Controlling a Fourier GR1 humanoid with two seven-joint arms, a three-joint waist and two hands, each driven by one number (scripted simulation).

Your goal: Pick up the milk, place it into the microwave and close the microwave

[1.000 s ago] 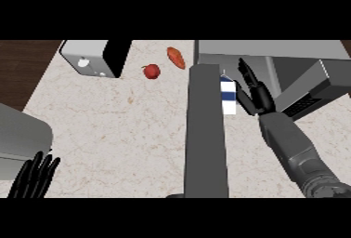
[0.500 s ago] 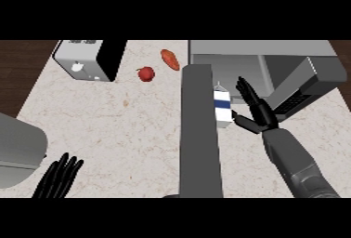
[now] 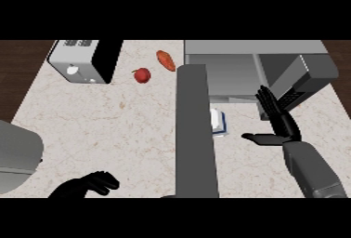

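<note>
One sec has brought small changes. The robot's black right hand [image 3: 280,124] was close against the small white-and-blue milk carton [image 3: 219,122]. It now sits lower and just right of it, w/ a clear gap between. Fingers straight and spread, thumb stuck out toward the carton, holding nothing. The carton stands on the speckled beige stone counter [image 3: 103,121], in front of the big grey box microwave [image 3: 226,69]. It's half hidden behind a tall grey slab [image 3: 195,135] running up the middle of the view.

The black left hand [image 3: 89,185], bottom-left, had straight fingers. They're now curled in on nothing.

Meaning for the task: pick-up not yet done, milk not in the oven. The right hand looks to be drawing away from the carton, to the right. Microwave door [image 3: 312,74] seems swung open at left, so the way in looks free.

Off-task: white-and-black toaster [image 3: 79,60], round red apple [image 3: 141,75], oblong orange-red veg [image 3: 166,60].
</note>
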